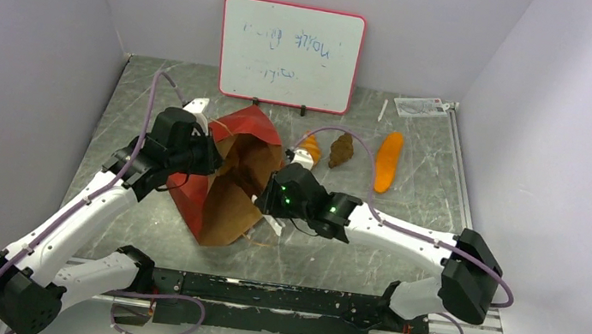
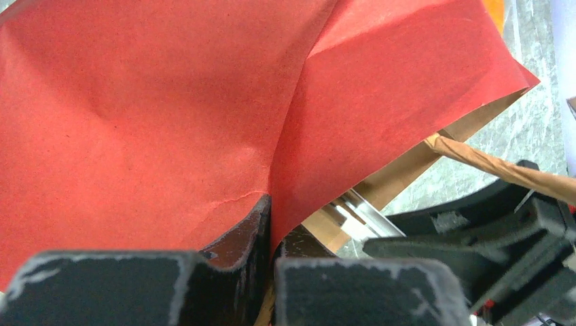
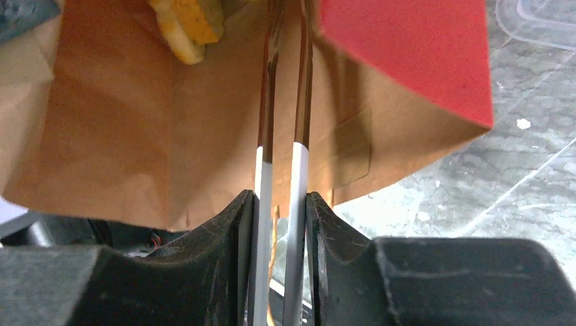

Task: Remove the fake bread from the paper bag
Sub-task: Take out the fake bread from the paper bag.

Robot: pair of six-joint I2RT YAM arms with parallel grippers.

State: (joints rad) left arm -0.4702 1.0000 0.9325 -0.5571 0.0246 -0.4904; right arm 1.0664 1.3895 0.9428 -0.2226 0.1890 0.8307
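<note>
Pinching the red wall of the paper bag (image 1: pixel 224 209) at centre-left of the top view, the left tool (image 2: pixel 272 227) is clenched on the paper. The right tool (image 3: pixel 280 204) grips slim tongs (image 3: pixel 297 170) reaching inside, with a yellow bread piece (image 3: pixel 185 27) at the upper left of its wrist view. Three pastries (image 1: pixel 341 150) lie on the counter (image 1: pixel 383 261) right of the bag; the thin paper could slip or tear from that pinch, collapsing the bag onto the tongs.

Layout: paper bag (image 1: pixel 226 179) lying on table (image 1: pixel 383 261), left of centre; three bread pieces (image 1: pixel 341 150) sitting in row to its right; another piece (image 3: pixel 187 24) lying inside bag; whiteboard (image 1: pixel 290 54) standing behind.
</note>
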